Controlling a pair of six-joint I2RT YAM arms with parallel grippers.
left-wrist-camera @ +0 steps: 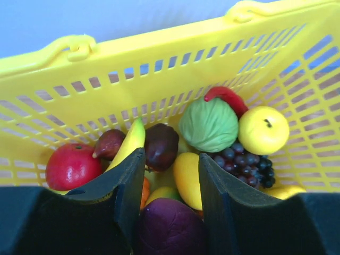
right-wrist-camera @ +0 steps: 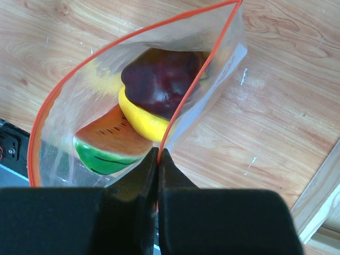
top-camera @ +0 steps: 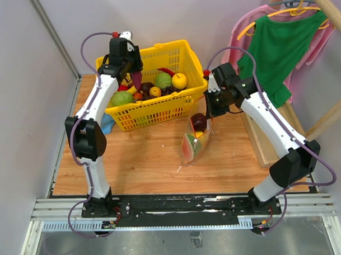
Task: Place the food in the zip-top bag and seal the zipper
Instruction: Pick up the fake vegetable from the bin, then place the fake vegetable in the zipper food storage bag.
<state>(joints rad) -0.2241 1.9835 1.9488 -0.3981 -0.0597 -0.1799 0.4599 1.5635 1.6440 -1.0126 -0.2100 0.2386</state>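
Observation:
The clear zip-top bag [right-wrist-camera: 64, 133] stands on the wooden table with its mouth gaping, and its red-orange zipper [right-wrist-camera: 133, 40] curves round the opening. Inside lie a watermelon slice [right-wrist-camera: 109, 143], a yellow fruit [right-wrist-camera: 141, 119] and a dark maroon piece [right-wrist-camera: 159, 79]. My right gripper [right-wrist-camera: 158, 154] is shut on the zipper edge, holding the bag [top-camera: 194, 140] up. My left gripper [left-wrist-camera: 171, 159] hangs over the yellow basket [left-wrist-camera: 159, 53], shut on a purple piece [left-wrist-camera: 170, 228] wedged between its fingers.
The basket [top-camera: 153, 108] at the table's back holds a green cabbage [left-wrist-camera: 208, 125], a yellow apple [left-wrist-camera: 263, 129], grapes [left-wrist-camera: 249, 164], a red apple [left-wrist-camera: 71, 166] and a banana [left-wrist-camera: 130, 143]. Clothes on hangers [top-camera: 279, 40] stand at the right.

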